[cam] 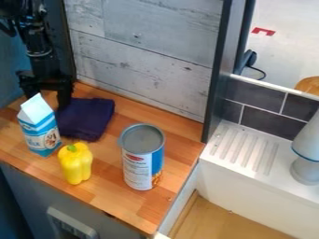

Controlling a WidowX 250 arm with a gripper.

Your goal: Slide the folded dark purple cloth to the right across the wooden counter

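Gripper (45, 93) hangs over the back corner of the wooden counter (107, 193), fingers spread wide. No object seen between them, though the carton (41, 133) hides part of the gap. One finger overlaps the edge of the dark folded cloth (88, 117); contact cannot be told.

Carton: upright, just in front of the gripper on the camera side; its flat base presumably keeps it standing unaided. Cloth: beside the gripper, toward the sink side, low and flat, probably because folding gives it a compact, settled shape. Yellow pepper (76, 167): beyond the carton from the gripper, stem up, apparently balanced on its blunt end. Can (138, 165): farthest of the four from the gripper, upright on its flat end, so unlikely to roll.
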